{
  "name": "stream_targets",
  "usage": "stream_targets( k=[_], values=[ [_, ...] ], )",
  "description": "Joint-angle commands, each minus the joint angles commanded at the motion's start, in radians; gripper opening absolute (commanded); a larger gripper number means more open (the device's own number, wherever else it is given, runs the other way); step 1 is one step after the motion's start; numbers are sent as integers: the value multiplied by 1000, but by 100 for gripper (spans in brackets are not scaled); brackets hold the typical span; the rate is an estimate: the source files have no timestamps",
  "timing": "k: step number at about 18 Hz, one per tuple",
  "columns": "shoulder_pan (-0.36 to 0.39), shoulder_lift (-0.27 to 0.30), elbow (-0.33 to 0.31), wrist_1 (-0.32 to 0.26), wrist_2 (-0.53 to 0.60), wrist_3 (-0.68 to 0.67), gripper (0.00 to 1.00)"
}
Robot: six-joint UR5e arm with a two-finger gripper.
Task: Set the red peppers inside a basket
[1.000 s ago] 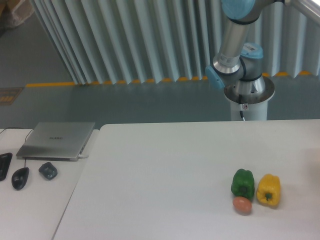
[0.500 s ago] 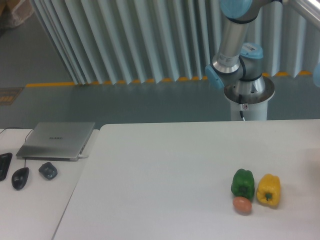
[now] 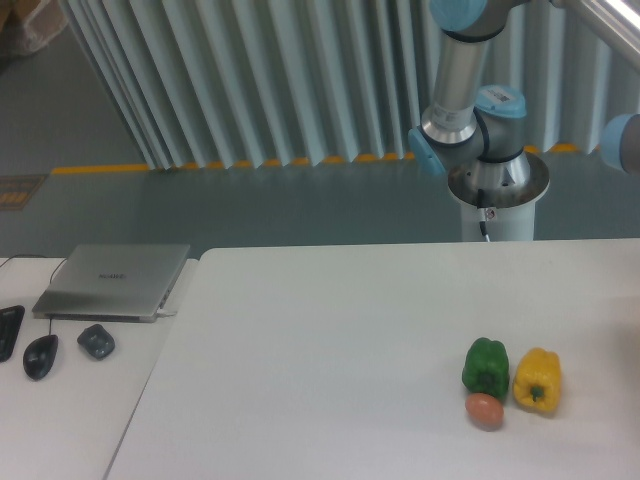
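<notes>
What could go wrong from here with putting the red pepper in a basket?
No red pepper or basket is in view, so a wrong pick is possible: the small orange-brown ball touches the glossy green bell pepper beside the yellow bell pepper. The gripper is out of frame, so its state is unknown.

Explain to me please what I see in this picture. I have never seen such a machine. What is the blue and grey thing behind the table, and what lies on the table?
The blue and grey thing is a robot arm on a round base behind the white table. One fixed camera looks at the table from the front. The arm reaches out of the picture at the top right, so its pincer is not visible, and I cannot tell if it holds anything.

On the table lie a green pepper, a yellow pepper and a small orange-brown ball, close together. At the left are a closed laptop and a computer mouse. No red pepper or basket is visible.
</notes>
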Motion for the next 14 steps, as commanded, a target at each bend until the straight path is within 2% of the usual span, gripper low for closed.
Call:
stream_targets(
  k=[3,5,7,9,14],
  values=[
    [-28,12,-6,-77,0,-26,100],
    [-54,41,-24,-137,-2,-31,100],
    [-89,87,-73,-152,0,-81,100],
    [-106,104,-83,-167,-2,-111,100],
    [-109,126,-83,-261,-5,-111,100]
  ],
)
